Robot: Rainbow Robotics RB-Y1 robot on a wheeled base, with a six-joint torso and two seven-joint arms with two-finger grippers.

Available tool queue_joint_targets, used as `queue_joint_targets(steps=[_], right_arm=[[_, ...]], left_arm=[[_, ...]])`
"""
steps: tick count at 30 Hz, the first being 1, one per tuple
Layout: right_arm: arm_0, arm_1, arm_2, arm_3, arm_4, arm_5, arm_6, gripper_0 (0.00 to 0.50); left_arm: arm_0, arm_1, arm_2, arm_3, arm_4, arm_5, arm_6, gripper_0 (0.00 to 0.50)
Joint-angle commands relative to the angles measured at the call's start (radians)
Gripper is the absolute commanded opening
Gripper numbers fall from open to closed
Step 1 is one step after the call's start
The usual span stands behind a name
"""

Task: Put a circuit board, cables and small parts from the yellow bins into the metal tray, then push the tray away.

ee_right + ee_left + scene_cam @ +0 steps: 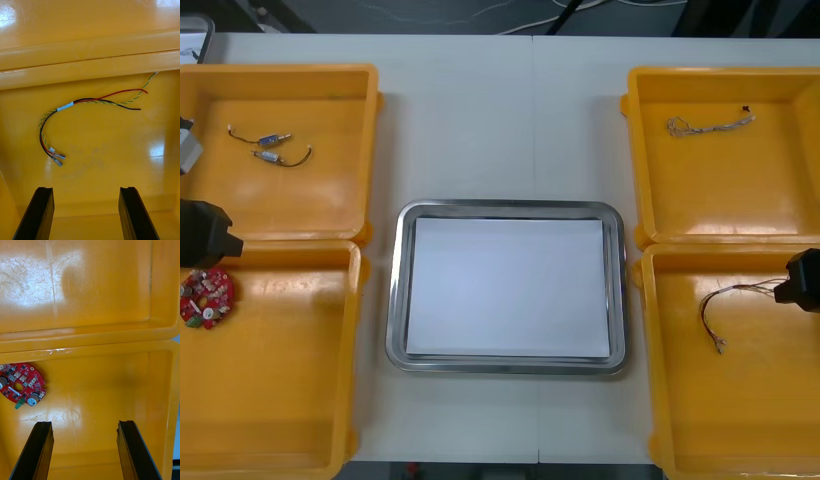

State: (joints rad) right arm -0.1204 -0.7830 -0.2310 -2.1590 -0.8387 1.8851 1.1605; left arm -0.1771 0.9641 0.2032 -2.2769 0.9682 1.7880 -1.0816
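The tray (393,300) sits bare in the middle of the front view, so I judge nothing is loaded yet.

My left gripper (85,423) hangs at the left edge of that frame over the wall between the two left bins, fingers apart and holding nothing. The board (206,298) lies flat in the lower-left bin (280,440), just below the gripper in the frame. On the wrist camera it lies outside the gap, beyond one finger (42,442) and a little ahead of it. I would have to shift sideways before going down.

My right gripper (86,189), at the right edge of the front frame, is also spread and empty. The cable (64,107) lies in the lower-right bin (740,420), left of the gripper, with its loose ends nearest it. From the wrist it lies ahead of the fingers. Most of its length runs parallel to the line between them. Only the bend by the connectors runs crosswise to the pinch, so that is where I would aim.
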Motion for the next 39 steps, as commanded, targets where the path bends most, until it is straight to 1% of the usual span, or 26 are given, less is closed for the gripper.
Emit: queue_joint_targets(steps=[1,39], right_arm=[[0.015,0.008,-0.03,-0.033,0.007,-0.008,0.054,0.5],[0.015,0.008,-0.03,-0.033,0.007,-0.008,0.054,0.5]], left_arm=[[0.016,0.044,0.028,-0.012,0.006,0.007,-0.066,0.5],[0.016,0.044,0.028,-0.012,0.006,0.007,-0.066,0.5]])
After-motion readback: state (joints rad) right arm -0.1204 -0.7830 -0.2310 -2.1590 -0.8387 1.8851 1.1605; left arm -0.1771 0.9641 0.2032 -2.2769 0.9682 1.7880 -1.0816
